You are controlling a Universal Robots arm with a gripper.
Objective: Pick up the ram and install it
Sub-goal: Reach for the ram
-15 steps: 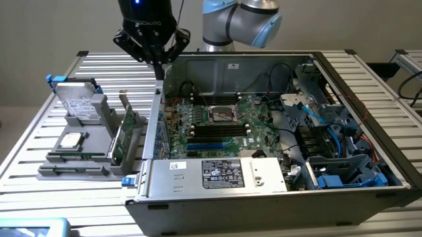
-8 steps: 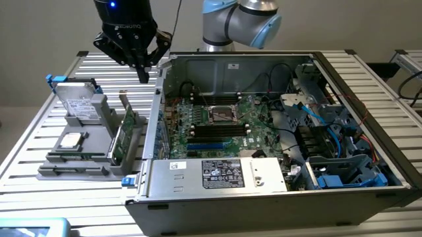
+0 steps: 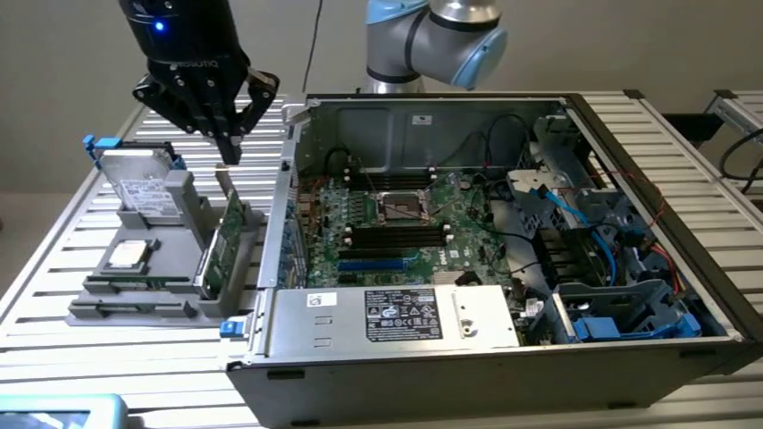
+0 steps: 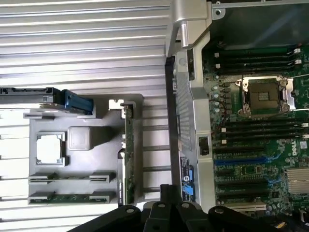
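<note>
The ram (image 4: 72, 197) sits on edge in an outer slot of the grey holder (image 4: 99, 125), in front of the processor chip (image 4: 50, 147). Beside it an expansion card (image 3: 224, 234) stands upright. The gripper (image 3: 229, 157) hangs just above that card (fingers pressed together, holding nothing). The open computer case (image 3: 501, 340) stands alongside on the bench (image 3: 71, 357).

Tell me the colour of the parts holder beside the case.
Grey holder, clearest in wrist view.
</note>
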